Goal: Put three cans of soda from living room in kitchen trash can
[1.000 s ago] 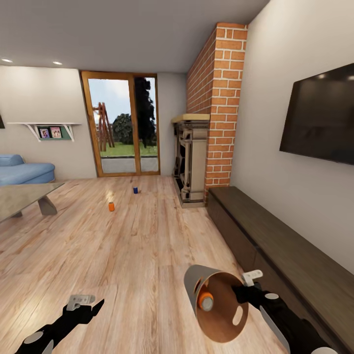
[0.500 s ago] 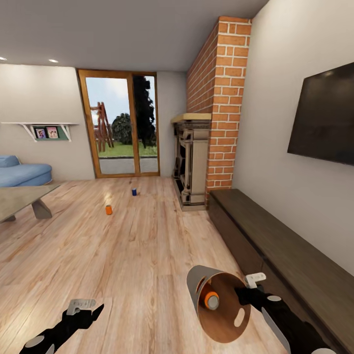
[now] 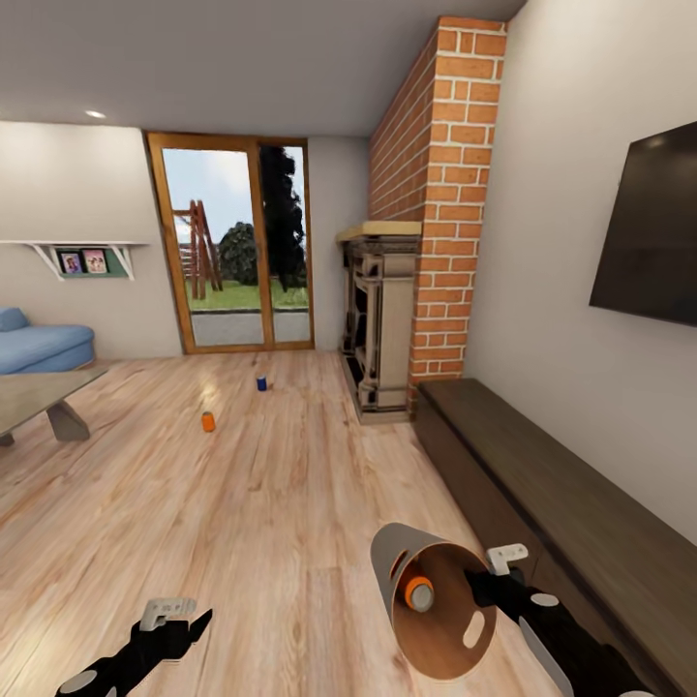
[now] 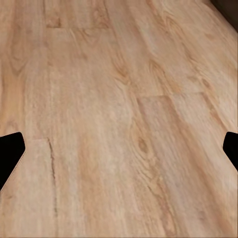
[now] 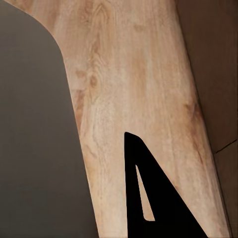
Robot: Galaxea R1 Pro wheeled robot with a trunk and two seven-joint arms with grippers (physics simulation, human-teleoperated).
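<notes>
Seen from the head: right gripper point(image 3: 481, 587) clamped on the rim of a tilted trash can point(image 3: 436, 608), an orange can point(image 3: 419, 592) lying inside. Left gripper point(image 3: 179, 620) spread wide, holding nothing. Right wrist view: only the bin's grey wall point(image 5: 34, 148), one finger point(image 5: 153, 198), wood floor point(image 5: 134, 74) and the low cabinet. Further off on the floor point(image 3: 242, 484), toward the glass doors point(image 3: 237, 247): second orange can point(image 3: 208, 421), blue can point(image 3: 261, 383). Brick chimney point(image 3: 436, 194), fireplace point(image 3: 379, 319), TV point(image 3: 649, 242), low cabinet point(image 3: 552, 484) along the right wall; sofa point(image 3: 39, 347) at left.
</notes>
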